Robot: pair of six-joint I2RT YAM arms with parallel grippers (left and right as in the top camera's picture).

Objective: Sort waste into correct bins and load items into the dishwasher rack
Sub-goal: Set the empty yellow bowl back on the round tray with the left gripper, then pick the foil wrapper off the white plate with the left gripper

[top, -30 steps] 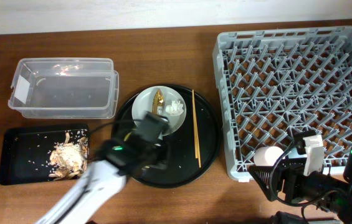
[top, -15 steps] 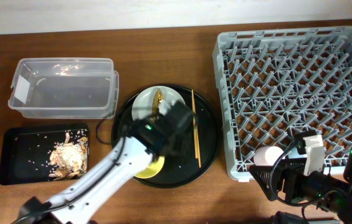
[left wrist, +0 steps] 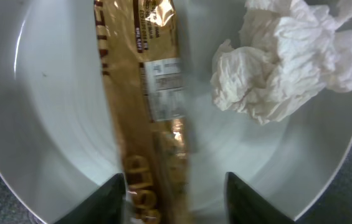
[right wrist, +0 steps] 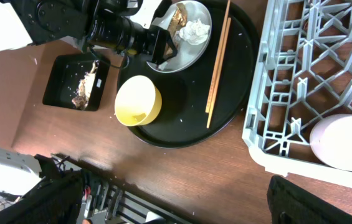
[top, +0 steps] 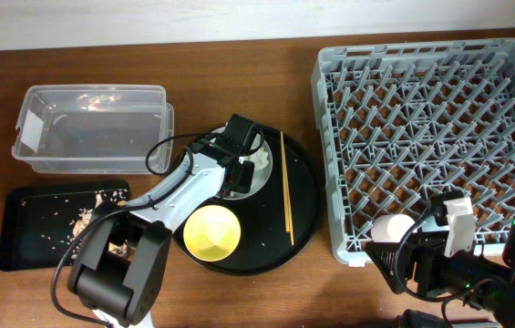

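Note:
My left gripper [left wrist: 176, 205] is open and low over the pale grey plate [left wrist: 45, 106], its fingers either side of the brown-gold wrapper [left wrist: 144, 93]. The crumpled white tissue [left wrist: 288, 59] lies beside the wrapper on the plate. In the overhead view the left gripper [top: 237, 157] is over the plate [top: 210, 157]. The yellow bowl [top: 211, 230] and the chopsticks [top: 286, 187] lie on the round black tray. Food scraps [top: 87, 217] lie in the shallow black tray [top: 29, 232]. The pink cup [top: 392, 228] sits in the rack [top: 430, 109]. My right gripper [right wrist: 182, 208] is open and empty. The blue cup is partly in view in the rack.
The clear tub [top: 93, 137] with a white label stands at the back left. The large round black tray [top: 307, 196] lies between the tub and the rack. My right arm [top: 458, 264] stays at the front right by the rack's corner.
My left arm has swung from the front of the round tray back to the plate. The yellow bowl, hidden under the arm before, now shows. The right arm has not moved.

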